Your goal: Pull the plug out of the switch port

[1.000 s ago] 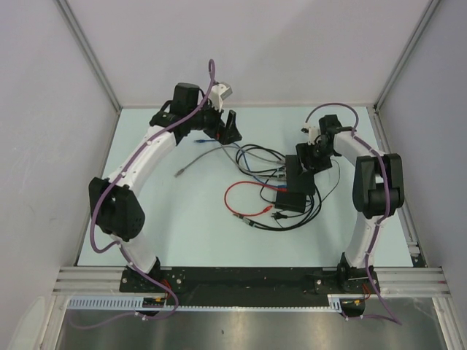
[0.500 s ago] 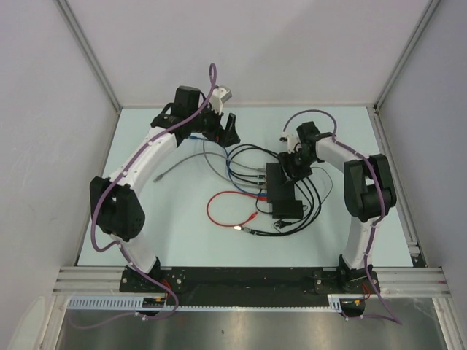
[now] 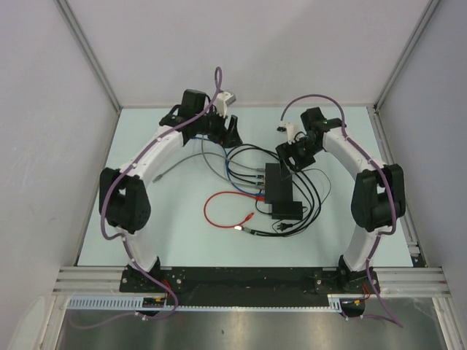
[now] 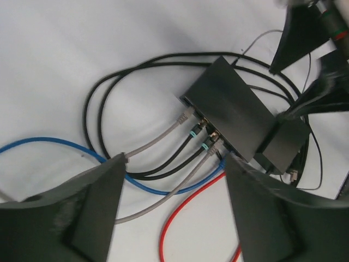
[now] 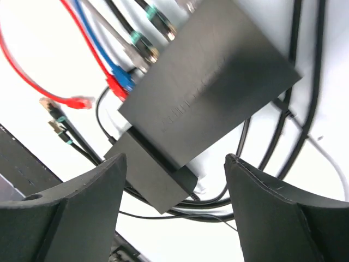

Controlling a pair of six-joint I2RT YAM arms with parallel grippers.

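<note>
The switch (image 3: 276,184) is a flat black box lying mid-table. Along its left edge (image 4: 210,128) sit several plugs: grey (image 4: 186,115), black with teal collars (image 4: 193,132), blue (image 5: 124,79) and red (image 5: 113,84). My left gripper (image 3: 228,130) hangs open over the cables left of the switch, nothing between its fingers (image 4: 92,207). My right gripper (image 3: 290,154) is open above the switch's far end, and the switch (image 5: 212,82) shows between its fingers (image 5: 272,207) without contact.
A smaller black box (image 3: 289,210) with thin black leads lies against the switch's near end. A red cable loop (image 3: 219,211) ends in a loose plug (image 5: 82,102). A loose grey cable (image 3: 169,169) trails left. Enclosure walls stand on three sides.
The switch and its cables slid left, then stopped. My right gripper drew back to the switch's far end and stands wider. My left arm lowered slightly.
</note>
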